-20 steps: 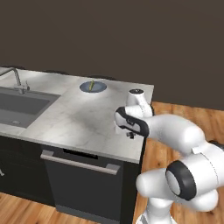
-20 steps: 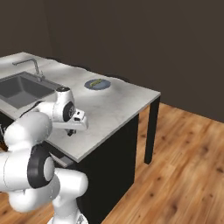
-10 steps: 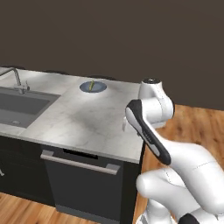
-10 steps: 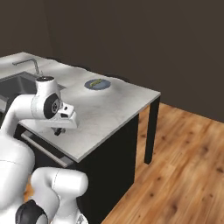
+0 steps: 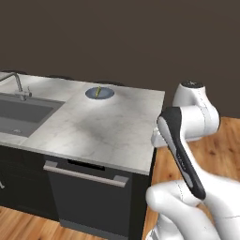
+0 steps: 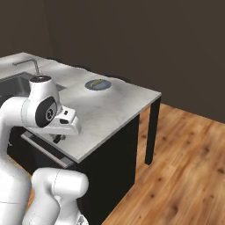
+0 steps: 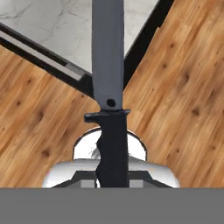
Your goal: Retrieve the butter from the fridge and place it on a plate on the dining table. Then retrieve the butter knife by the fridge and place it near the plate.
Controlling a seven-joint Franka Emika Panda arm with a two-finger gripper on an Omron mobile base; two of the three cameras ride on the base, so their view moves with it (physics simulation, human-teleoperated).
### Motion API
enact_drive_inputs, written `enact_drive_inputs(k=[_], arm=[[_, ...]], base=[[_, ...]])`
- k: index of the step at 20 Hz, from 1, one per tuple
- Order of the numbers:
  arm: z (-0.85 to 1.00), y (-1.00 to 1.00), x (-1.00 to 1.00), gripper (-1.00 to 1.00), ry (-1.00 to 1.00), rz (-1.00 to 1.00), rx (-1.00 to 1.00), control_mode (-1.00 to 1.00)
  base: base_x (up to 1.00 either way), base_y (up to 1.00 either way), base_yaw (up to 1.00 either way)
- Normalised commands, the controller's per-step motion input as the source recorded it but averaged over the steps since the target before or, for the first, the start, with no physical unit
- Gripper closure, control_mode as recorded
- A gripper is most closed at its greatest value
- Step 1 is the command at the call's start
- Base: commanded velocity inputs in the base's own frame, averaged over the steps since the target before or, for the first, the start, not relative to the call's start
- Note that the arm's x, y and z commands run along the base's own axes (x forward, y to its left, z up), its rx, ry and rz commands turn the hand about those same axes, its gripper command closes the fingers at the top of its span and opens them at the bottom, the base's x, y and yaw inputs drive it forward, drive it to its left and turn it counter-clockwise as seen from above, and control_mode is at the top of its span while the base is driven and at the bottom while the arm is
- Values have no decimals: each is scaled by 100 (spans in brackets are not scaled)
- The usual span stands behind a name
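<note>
One butter knife (image 7: 110, 83) in the hand view, pointing to 12 o'clock, black handle low between the jaws, which are closed on it. Judged light, stiff, a little slippery; best held at the handle. Left base view: plate (image 5: 99, 93) with butter (image 5: 98, 91) on the dining table (image 5: 108, 131), at 11 o'clock from the arm. Right base view: gripper (image 6: 57, 139) low at the near table edge, plate at 1 o'clock.

A dark brown wall (image 5: 117, 37) is seen behind the scene. The floor (image 6: 184, 167) is laid with warm wooden planks. A dark cabinet front (image 5: 89, 201) with a grey bar handle (image 5: 84, 173) is set below the marble top, lit evenly, without strong shadows.
</note>
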Motion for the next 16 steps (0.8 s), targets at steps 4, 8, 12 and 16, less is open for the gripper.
enact_drive_inputs(k=[4, 8, 12, 16], arm=[[0, -7, -62, 100, -1, 0, 0, -100], [0, 0, -9, 100, 0, 0, 0, -100], [0, 0, 0, 100, 0, 0, 0, -100], [0, -2, -2, 100, 0, 0, 0, -100]], base=[[0, 0, 0], [0, 0, 0], [0, 0, 0], [0, 0, 0]])
